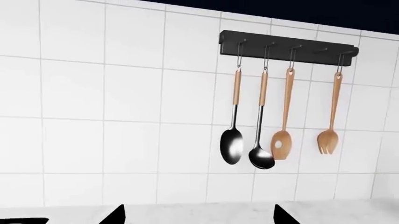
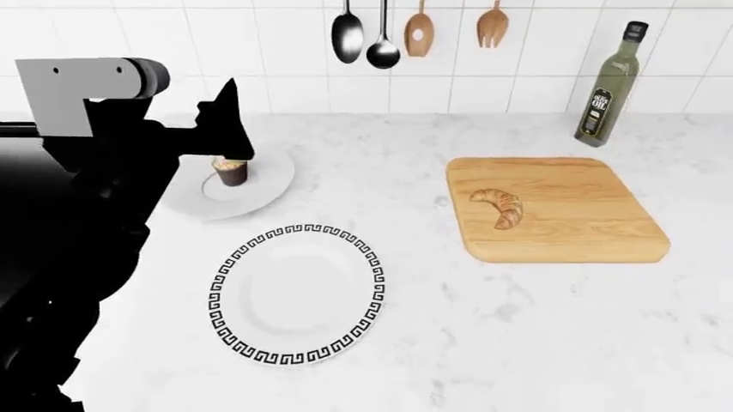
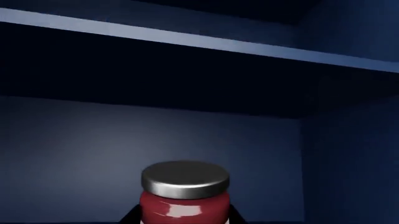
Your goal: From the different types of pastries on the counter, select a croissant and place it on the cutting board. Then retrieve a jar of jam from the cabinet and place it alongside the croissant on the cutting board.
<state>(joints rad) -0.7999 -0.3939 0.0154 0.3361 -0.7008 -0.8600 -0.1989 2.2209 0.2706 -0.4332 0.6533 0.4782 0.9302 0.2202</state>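
The golden croissant (image 2: 499,207) lies on the tan cutting board (image 2: 572,233) at the right of the marble counter (image 2: 481,343). The jar of jam (image 3: 184,200), dark red with a metal lid, stands inside the dark blue cabinet (image 3: 187,126). My right gripper (image 3: 184,218) has its black fingertips pressed against both sides of the jar; this arm is out of the head view. My left gripper (image 2: 226,120) is raised over the counter's left side, above a pink-frosted cupcake (image 2: 233,172), open and empty (image 1: 199,219).
The cupcake sits on a plain white plate (image 2: 273,184). A Greek-key rimmed plate (image 2: 298,296) lies in front of it. A green oil bottle (image 2: 607,86) stands behind the board. Spoons and wooden utensils (image 1: 281,121) hang from a black wall rack (image 1: 287,46).
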